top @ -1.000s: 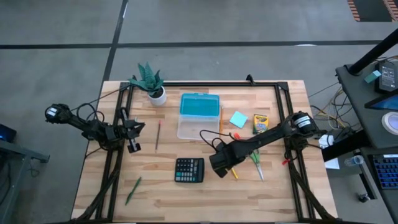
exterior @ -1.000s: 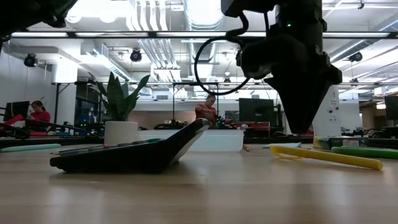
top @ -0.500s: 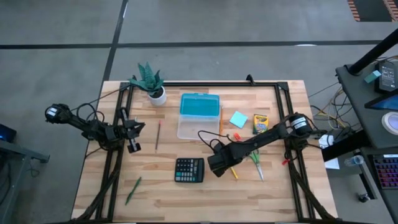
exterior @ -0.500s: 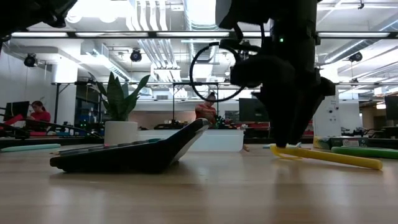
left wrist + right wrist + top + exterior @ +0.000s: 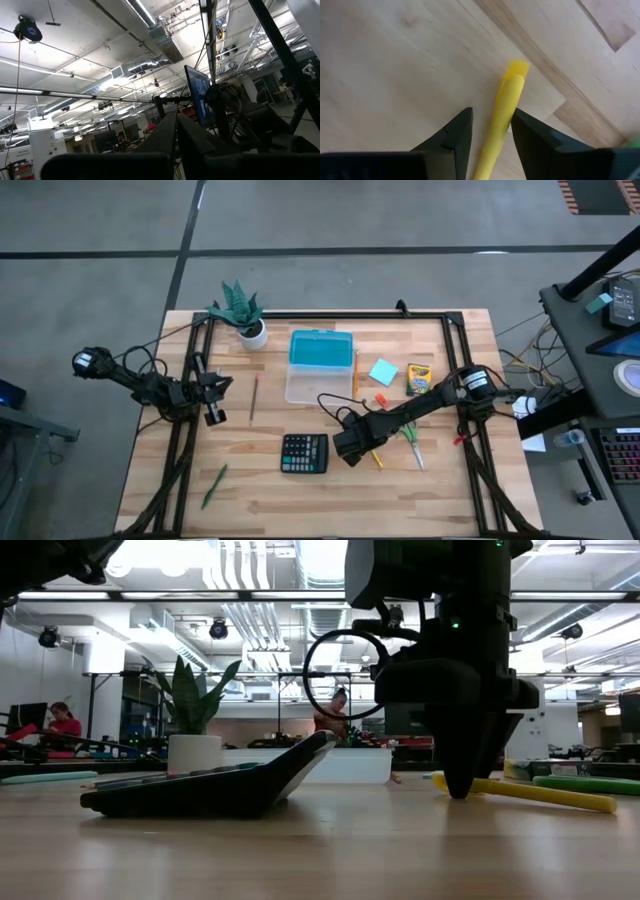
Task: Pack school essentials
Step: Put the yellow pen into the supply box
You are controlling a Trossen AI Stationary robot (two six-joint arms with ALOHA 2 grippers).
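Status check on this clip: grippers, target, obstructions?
Right gripper down at table, fingers straddling yellow pencil, not clamped yet. Left gripper shut, parked at table's left side. Calculator close beside, not blocking.

The pencil (image 5: 502, 117) lies flat on the table (image 5: 395, 65) between the 2 fingers (image 5: 452, 132) of the right gripper (image 5: 357, 448), its end reaching out past the fingertips. Beside the fingers on 1 side sits the calculator (image 5: 304, 452), on the other the scissors (image 5: 412, 442). Beyond them lies the open case (image 5: 319, 363). The left gripper (image 5: 214, 414) hangs near the table's left edge, well apart.
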